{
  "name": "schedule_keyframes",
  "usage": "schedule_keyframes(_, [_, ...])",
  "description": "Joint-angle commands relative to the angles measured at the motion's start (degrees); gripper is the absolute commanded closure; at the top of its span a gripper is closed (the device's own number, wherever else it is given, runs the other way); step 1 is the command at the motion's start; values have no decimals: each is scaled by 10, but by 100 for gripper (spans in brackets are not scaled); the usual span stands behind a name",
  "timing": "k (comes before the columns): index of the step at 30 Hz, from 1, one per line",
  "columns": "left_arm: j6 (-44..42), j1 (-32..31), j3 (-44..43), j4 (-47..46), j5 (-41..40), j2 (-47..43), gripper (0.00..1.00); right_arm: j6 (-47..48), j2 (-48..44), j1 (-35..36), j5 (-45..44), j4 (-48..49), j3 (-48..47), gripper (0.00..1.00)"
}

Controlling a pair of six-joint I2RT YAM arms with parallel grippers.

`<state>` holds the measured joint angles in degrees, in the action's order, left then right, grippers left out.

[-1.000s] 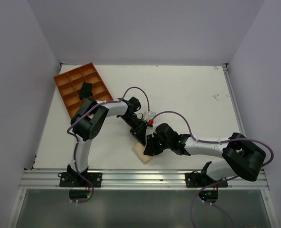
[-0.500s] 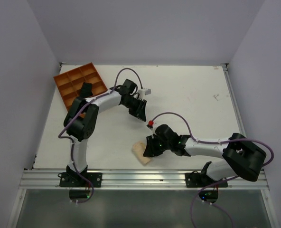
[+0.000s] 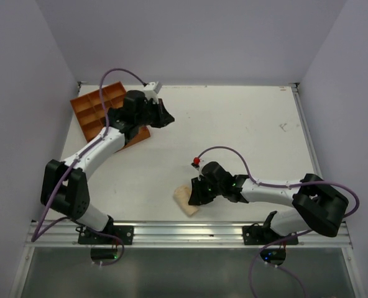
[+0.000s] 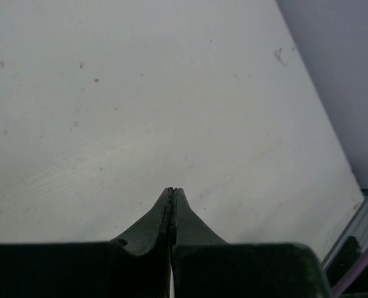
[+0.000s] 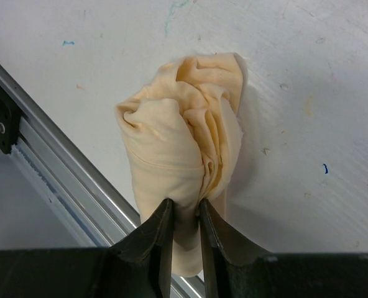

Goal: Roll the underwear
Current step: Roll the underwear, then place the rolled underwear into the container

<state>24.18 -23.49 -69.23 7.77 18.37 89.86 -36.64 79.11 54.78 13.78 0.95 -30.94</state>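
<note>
The underwear (image 3: 185, 200) is a pale beige bunched, partly rolled bundle near the table's front edge; it fills the middle of the right wrist view (image 5: 184, 143). My right gripper (image 3: 195, 195) is shut on a fold of the underwear at its near end (image 5: 186, 208). My left gripper (image 3: 166, 118) is shut and empty, raised at the back left of the table beside the orange tray; in the left wrist view (image 4: 173, 191) its closed fingertips hang over bare white table.
An orange compartment tray (image 3: 91, 108) sits at the back left corner, partly under the left arm. The aluminium front rail (image 3: 184, 231) runs just below the underwear, also in the right wrist view (image 5: 53, 180). Walls enclose the table.
My left arm has let go and swung away from the underwear, up and left to the orange tray. My right gripper has stayed on the underwear, which barely moved.
</note>
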Motion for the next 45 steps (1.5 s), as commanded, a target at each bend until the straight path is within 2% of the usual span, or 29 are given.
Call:
schedule_keyframes(1, [132,67,72,-159,121,-7,100,26,11,0,-52,-94,-9,100])
schedule_keyframes(2, [133,84,57,-125,190,5,100,29,16,-4,-53,-99,-12,100])
schedule_keyframes(4, [72,84,35,-45,235,42,100,32,24,-18,-56,-103,-24,100])
schedule_keyframes(5, [54,67,31,28,220,46,100,33,27,-25,-54,-104,-28,100])
schedule_keyframes(7, [38,30,65,42,188,28,100,41,39,-42,-45,-106,-45,100])
schedule_keyframes(8, [46,15,85,38,159,16,100,43,42,-44,-42,-108,-50,100])
schedule_keyframes(13, [127,-65,204,-49,131,-56,100,53,53,-71,-36,-121,-73,100])
schedule_keyframes(16, [148,-83,237,-47,64,-93,100,54,61,-93,-17,-119,-89,100])
schedule_keyframes(17, [156,-83,249,-24,1,-107,100,55,64,-94,-17,-128,-96,100])
schedule_keyframes(19, [172,-81,251,-8,-55,-144,100,65,65,-94,-20,-139,-118,100])
schedule_keyframes(21, [186,-73,237,11,-103,-166,100,69,61,-95,-20,-147,-131,100])
schedule_keyframes(22, [190,-66,234,11,-107,-168,96,70,59,-95,-20,-147,-133,100])
schedule_keyframes(23, [194,-61,227,11,-103,-168,90,72,54,-95,-21,-148,-134,100])
schedule_keyframes(27, [181,-33,219,11,-66,-168,91,79,45,-96,-22,-155,-143,100])
schedule_keyframes(28, [169,-9,211,29,-59,-171,91,81,43,-95,-21,-159,-147,100])
schedule_keyframes(30, [141,42,170,65,-94,-180,87,83,35,-95,-21,-163,-157,100])
schedule_keyframes(31, [120,55,158,79,-131,-183,83,84,33,-95,-21,-168,-161,100])
schedule_keyframes(33, [117,86,116,93,-178,-175,82,86,30,-96,-19,-172,-171,100])
schedule_keyframes(37, [121,111,39,172,-260,-110,76,87,27,-95,-13,-177,-178,100])
schedule_keyframes(41, [125,136,34,211,-299,-94,74,87,25,-95,-10,-178,-181,100])
schedule_keyframes(45, [128,199,64,218,-323,-108,68,88,20,-95,-9,-178,-185,100])
